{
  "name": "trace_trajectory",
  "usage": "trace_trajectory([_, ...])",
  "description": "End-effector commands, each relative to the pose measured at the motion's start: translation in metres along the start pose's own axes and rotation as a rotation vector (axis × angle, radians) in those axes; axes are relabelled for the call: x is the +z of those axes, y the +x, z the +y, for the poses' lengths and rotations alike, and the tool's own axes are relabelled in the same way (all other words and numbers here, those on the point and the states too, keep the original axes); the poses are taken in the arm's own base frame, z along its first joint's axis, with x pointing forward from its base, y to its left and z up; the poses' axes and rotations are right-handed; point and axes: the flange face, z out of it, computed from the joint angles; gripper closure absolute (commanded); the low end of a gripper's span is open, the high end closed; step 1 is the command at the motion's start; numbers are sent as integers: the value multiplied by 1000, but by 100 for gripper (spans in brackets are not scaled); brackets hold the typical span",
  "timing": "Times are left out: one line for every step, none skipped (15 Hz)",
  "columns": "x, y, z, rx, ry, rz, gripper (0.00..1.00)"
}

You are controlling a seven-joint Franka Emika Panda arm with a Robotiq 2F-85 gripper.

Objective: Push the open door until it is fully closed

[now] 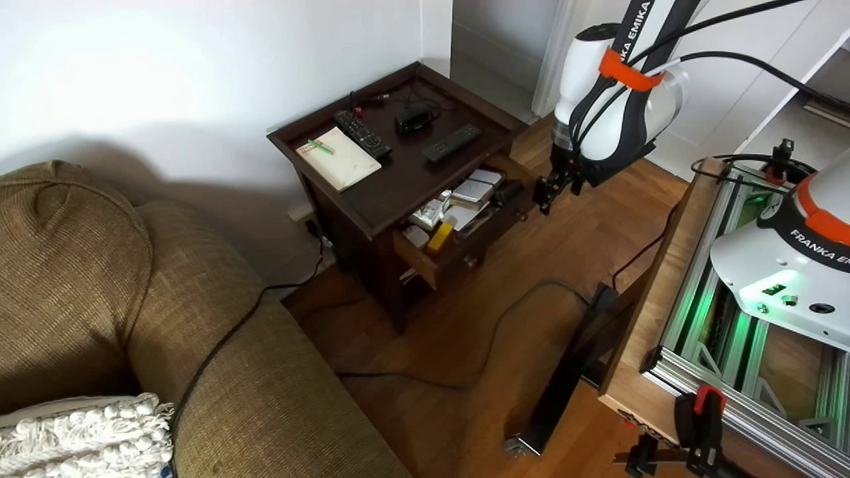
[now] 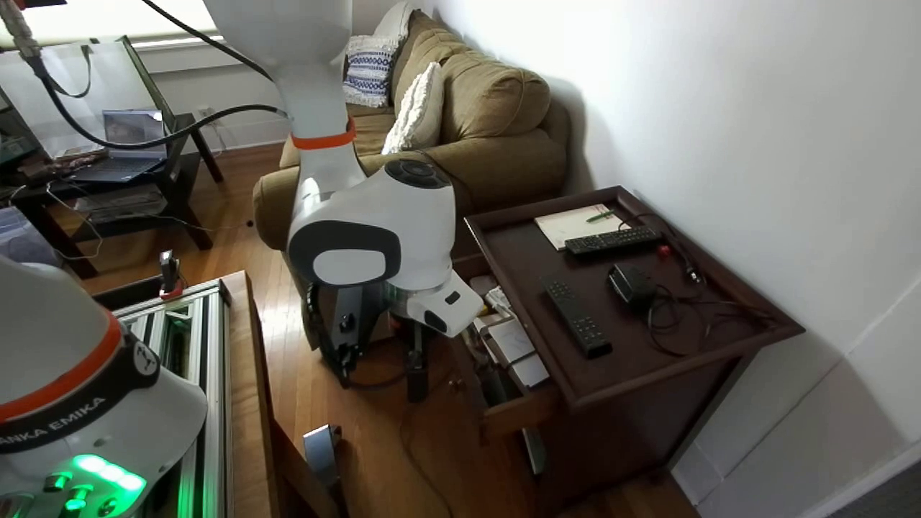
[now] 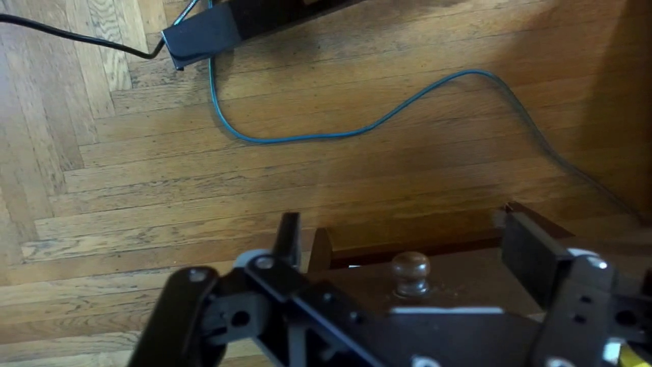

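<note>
Near centre of an exterior view, one dark brown wooden drawer (image 1: 497, 238) stands open, with two round brown knobs (image 1: 471, 261); the black gripper (image 3: 402, 224) is spread apart.

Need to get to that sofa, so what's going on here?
A robot arm is here to push shut the drawer of this side table. The drawer stands open, with a yellow object inside. The gripper, open and holding nothing, hangs near a drawer knob; whether it touches the drawer is unclear.
</note>
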Motion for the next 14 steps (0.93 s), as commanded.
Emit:
trace_trajectory([23, 5, -9, 20, 17, -2, 0])
trace_trajectory([27, 6, -11, 16, 20, 1, 0])
trace_trajectory([31, 7, -12, 13, 22, 10, 0])
trace_trajectory([34, 9, -13, 17, 25, 17, 0])
trace_trajectory([38, 12, -14, 15, 30, 26, 0])
trace_trajectory([41, 14, -14, 14, 37, 36, 0])
trace_trajectory([44, 17, -15, 13, 41, 50, 0])
trace_trajectory([47, 19, -15, 13, 41, 56, 0])
trace_trajectory([52, 22, -14, 18, 45, 63, 0])
trace_trajectory([56, 24, -14, 20, 44, 68, 0])
trace_trajectory([60, 27, -14, 23, 49, 73, 0])
trace_trajectory([64, 29, -14, 24, 49, 80, 0])
trace_trajectory([68, 31, -15, 27, 52, 82, 0])
trace_trajectory([72, 32, -15, 29, 57, 82, 0])
